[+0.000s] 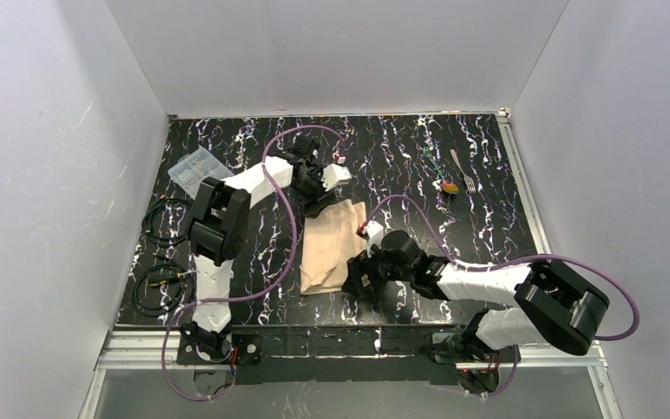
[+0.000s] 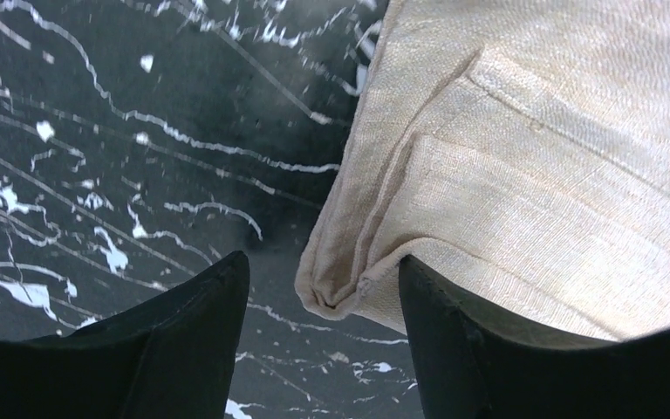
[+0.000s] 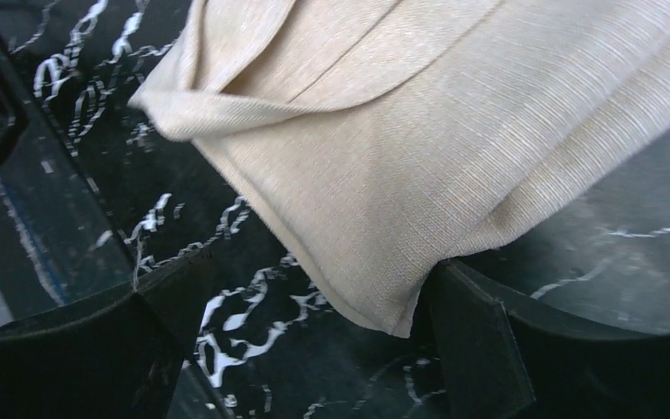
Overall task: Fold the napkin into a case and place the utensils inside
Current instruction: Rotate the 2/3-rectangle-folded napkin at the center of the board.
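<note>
The tan napkin (image 1: pixel 331 247) lies folded into a compact layered rectangle in the middle of the black marbled table. My left gripper (image 1: pixel 318 199) is at its far end, open. In the left wrist view a folded corner of the napkin (image 2: pixel 532 175) sits between the tips of the left gripper (image 2: pixel 323 279), against the right finger. My right gripper (image 1: pixel 358 279) is at the near right corner, open wide. In the right wrist view the napkin (image 3: pixel 401 148) has its corner beside the right finger of the right gripper (image 3: pixel 314 288). The silver fork (image 1: pixel 462 170) and the orange-bowled spoon (image 1: pixel 447 186) lie at the far right.
A clear plastic compartment box (image 1: pixel 196 170) sits at the far left. Black cable coils (image 1: pixel 159 253) lie along the left edge. White walls close in three sides, and a metal rail (image 1: pixel 349 345) runs along the near edge.
</note>
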`<state>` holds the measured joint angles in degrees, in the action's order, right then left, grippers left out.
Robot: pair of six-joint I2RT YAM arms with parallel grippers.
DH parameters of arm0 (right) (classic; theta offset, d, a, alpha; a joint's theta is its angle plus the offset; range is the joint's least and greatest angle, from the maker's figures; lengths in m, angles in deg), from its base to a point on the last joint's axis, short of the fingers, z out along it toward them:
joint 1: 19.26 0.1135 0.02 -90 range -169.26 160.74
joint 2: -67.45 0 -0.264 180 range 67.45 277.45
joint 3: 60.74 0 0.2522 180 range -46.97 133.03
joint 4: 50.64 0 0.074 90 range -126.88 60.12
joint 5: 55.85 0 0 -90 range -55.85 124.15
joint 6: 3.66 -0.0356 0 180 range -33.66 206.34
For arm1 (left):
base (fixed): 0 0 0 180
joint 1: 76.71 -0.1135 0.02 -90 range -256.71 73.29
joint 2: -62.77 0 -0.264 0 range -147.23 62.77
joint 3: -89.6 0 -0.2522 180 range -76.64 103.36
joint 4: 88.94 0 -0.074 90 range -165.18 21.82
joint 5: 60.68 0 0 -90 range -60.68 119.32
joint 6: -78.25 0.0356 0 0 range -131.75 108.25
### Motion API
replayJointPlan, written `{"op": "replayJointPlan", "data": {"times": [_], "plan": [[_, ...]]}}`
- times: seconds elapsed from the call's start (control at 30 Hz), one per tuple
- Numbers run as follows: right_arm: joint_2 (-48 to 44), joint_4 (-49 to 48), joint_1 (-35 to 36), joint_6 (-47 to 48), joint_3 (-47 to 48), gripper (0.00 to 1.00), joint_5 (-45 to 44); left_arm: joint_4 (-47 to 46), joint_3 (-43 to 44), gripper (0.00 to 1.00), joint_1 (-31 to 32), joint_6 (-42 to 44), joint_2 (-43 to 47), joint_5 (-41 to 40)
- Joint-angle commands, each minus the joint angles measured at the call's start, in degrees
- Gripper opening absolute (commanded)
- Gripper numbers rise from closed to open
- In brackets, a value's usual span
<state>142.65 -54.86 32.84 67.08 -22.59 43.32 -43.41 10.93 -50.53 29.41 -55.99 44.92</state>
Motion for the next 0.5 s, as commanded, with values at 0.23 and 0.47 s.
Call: {"op": "replayJointPlan", "data": {"times": [0.23,0.47], "plan": [[1.51,-8.55,4.25,-6.35,2.32,0.98,0.31,5.1,11.17,0.73,4.32,-3.7,-1.79,5.03],[-12.43,4.75,3.09,-6.45,5.0,0.99,-9.71,13.09,19.42,0.86,4.14,-7.6,3.17,7.36]]}}
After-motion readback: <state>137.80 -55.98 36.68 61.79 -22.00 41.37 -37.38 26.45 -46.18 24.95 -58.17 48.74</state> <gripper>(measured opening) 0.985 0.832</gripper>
